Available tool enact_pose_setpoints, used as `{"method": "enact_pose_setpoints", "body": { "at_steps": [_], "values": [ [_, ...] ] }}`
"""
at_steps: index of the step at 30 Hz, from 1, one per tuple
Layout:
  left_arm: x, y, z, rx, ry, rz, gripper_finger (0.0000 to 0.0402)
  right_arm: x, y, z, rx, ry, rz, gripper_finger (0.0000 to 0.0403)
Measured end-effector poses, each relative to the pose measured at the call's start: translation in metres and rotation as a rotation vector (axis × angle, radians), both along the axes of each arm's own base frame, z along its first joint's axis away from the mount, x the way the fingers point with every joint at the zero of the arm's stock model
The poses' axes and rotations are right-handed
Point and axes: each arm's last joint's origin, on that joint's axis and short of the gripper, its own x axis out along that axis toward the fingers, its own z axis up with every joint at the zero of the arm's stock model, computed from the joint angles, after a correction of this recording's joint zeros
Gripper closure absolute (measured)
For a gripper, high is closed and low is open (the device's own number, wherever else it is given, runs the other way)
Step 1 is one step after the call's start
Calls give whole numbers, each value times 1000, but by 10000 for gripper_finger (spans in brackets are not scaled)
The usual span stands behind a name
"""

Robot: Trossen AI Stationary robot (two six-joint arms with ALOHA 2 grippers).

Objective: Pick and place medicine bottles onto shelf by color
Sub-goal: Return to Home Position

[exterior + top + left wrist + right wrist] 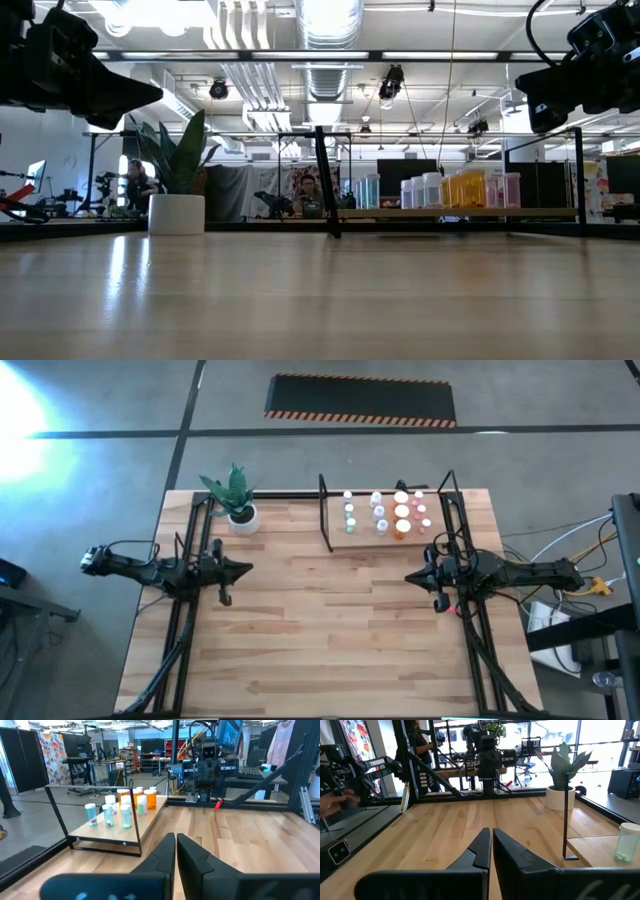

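Note:
Several medicine bottles (388, 512) with white caps stand in rows on the shelf (360, 532), a light-wood board in a thin black frame at the table's far side; green ones are on its left, white in the middle, orange and pink on the right. The bottles (123, 805) also show in the left wrist view, and one green bottle (625, 841) shows in the right wrist view. My left gripper (247, 569) hovers shut at the table's left, pointing level toward the right. My right gripper (409, 576) hovers shut at the table's right, pointing left. Both hold nothing.
A white pot with a green plant (238, 502) stands at the far left of the table, left of the shelf. Black frame rails (190, 610) run along both sides of the table. The wide wooden tabletop (330, 630) lies bare between the arms.

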Motion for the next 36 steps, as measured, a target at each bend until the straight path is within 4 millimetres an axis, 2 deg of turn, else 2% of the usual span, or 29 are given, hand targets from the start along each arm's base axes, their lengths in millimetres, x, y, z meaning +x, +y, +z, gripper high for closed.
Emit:
{"method": "enact_pose_setpoints", "body": {
  "at_steps": [3, 6, 14, 19, 26, 36],
  "values": [
    [0, 1, 3, 88, -7, 38, 402, 0, 0, 0, 0, 0, 0, 394],
    [0, 2, 16, 61, -133, 60, 402, 0, 0, 0, 0, 0, 0, 394],
    [-1, 4, 24, 19, -249, -102, 402, 0, 0, 0, 0, 1, 0, 394],
    [0, 7, 24, 13, -249, -143, 402, 0, 0, 0, 0, 2, -1, 394],
    [-2, 6, 18, 34, -194, -290, 402, 0, 0, 0, 0, 2, -1, 394],
    [-1, 6, 15, 30, -160, -297, 402, 0, 0, 0, 0, 2, -1, 394]
  ]
}}
